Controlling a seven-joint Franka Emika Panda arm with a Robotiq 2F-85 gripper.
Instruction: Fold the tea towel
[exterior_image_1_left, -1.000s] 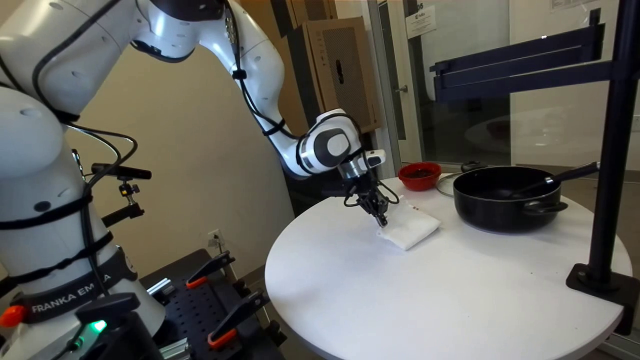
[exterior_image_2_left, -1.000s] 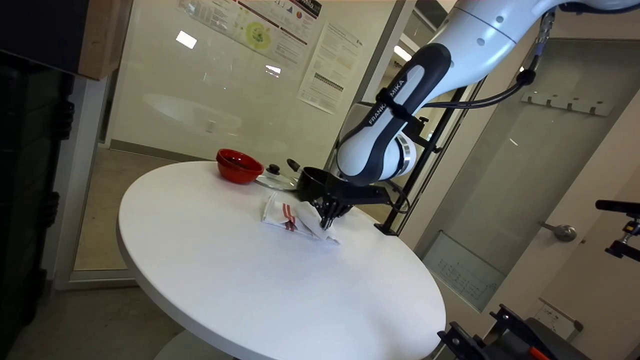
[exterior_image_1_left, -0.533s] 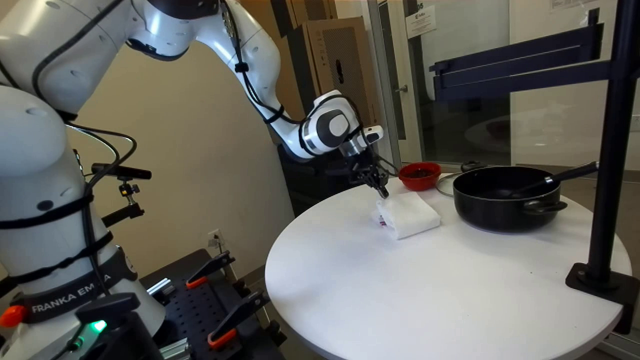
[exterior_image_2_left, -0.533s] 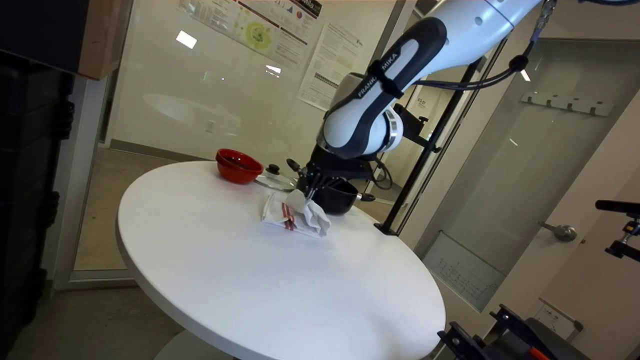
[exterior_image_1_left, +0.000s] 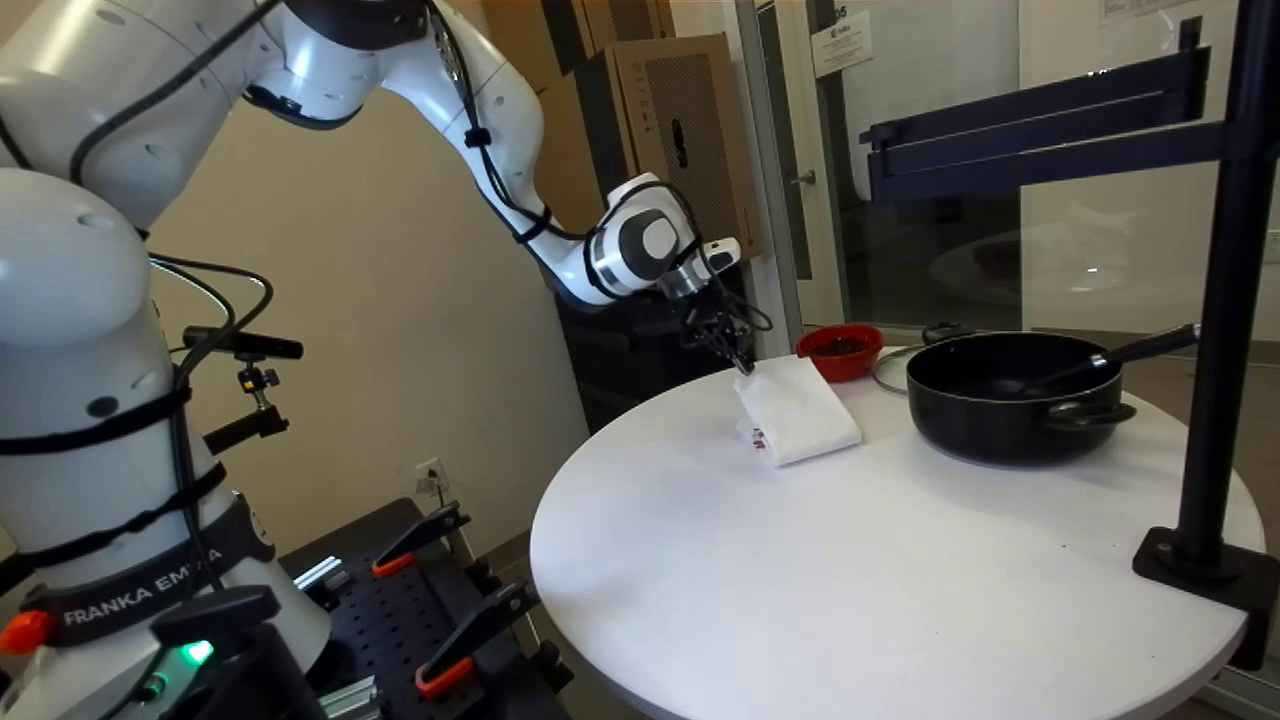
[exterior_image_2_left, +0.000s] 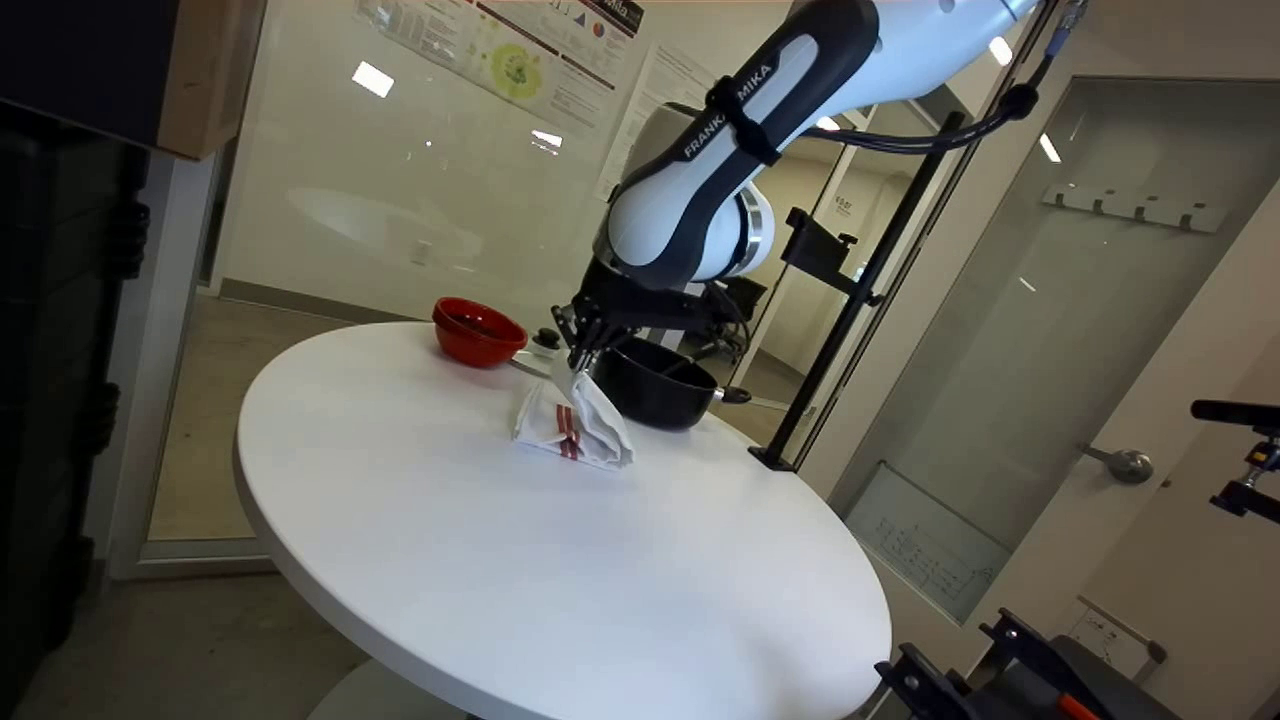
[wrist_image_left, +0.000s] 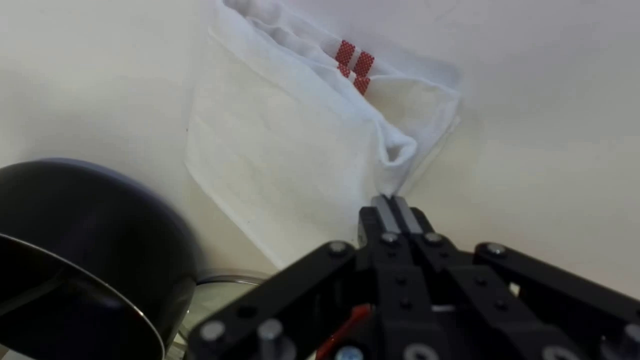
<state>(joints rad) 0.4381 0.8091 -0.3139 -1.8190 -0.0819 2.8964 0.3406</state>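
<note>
Thin white, red-striped cloth tea towel (wrist_image_left: 280, 145) judged light, limp, not fragile; best held by edge, layers pinched together. Folded, loosely layered, stripes exposed at one side. Edge gripped between narrow-set fingers of black two-finger gripper (wrist_image_left: 391, 201), raised above round white table (exterior_image_1_left: 850, 580); remainder laid near black round pan (exterior_image_1_left: 1010, 425).

Your tea towel (exterior_image_1_left: 800, 415) lies on the table (exterior_image_1_left: 800, 600), bowl (exterior_image_1_left: 838, 369) behind it, pan (exterior_image_1_left: 1005, 430) to its right in an exterior view.
There, you have the lid (exterior_image_1_left: 892, 371) between bowl and pan, partly hidden behind the pan. A utensil (exterior_image_1_left: 1150, 346) rests in the pan, leaning out over the right rim; farther right, a pole (exterior_image_1_left: 1213, 350) stands at the table's edge. Your gripper (exterior_image_1_left: 743, 370) touches the tea towel at its back left.
</note>
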